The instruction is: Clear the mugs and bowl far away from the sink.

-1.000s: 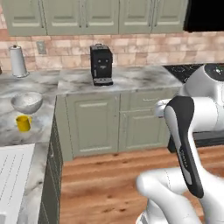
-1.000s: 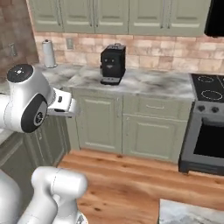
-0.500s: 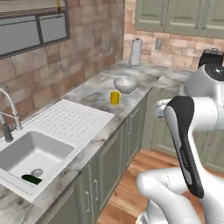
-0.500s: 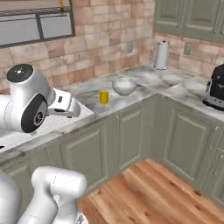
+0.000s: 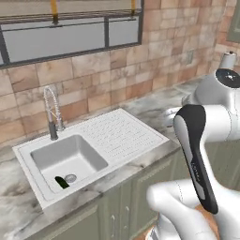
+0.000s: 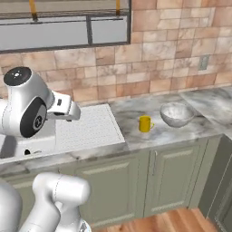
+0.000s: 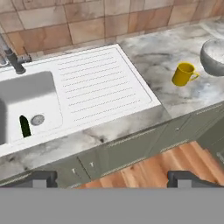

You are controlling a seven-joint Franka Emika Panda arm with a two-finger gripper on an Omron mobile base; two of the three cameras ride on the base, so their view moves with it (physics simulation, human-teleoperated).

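The white sink [image 7: 26, 107] with its ridged drainboard [image 7: 100, 87] and chrome spring faucet [image 7: 13, 59] lies at the upper left of the hand view. A yellow mug [image 7: 183, 73] stands on the marble counter to the right of the drainboard, and the speckled whitish bowl [image 7: 214, 57] sits just beyond it. The right base view shows the same mug [image 6: 145, 123] and bowl [image 6: 176, 114] side by side, apart. My gripper [image 7: 112, 179] is open with nothing in it, hanging out in front of the counter edge, well short of the mug. The left base view has the sink [image 5: 70, 159] straight ahead.
A dark green thing [image 7: 25, 126] lies in the basin beside the drain. A paper towel roll [image 5: 228, 60] stands far along the counter to the right. Grey-green cabinet doors [image 6: 176, 181] run below the counter above a wooden floor [image 7: 166, 168]. A brick wall and window back the sink.
The whole scene has swung as the base moved: the sink now lies straight ahead, with mug and bowl to its right. The gripper stays open.
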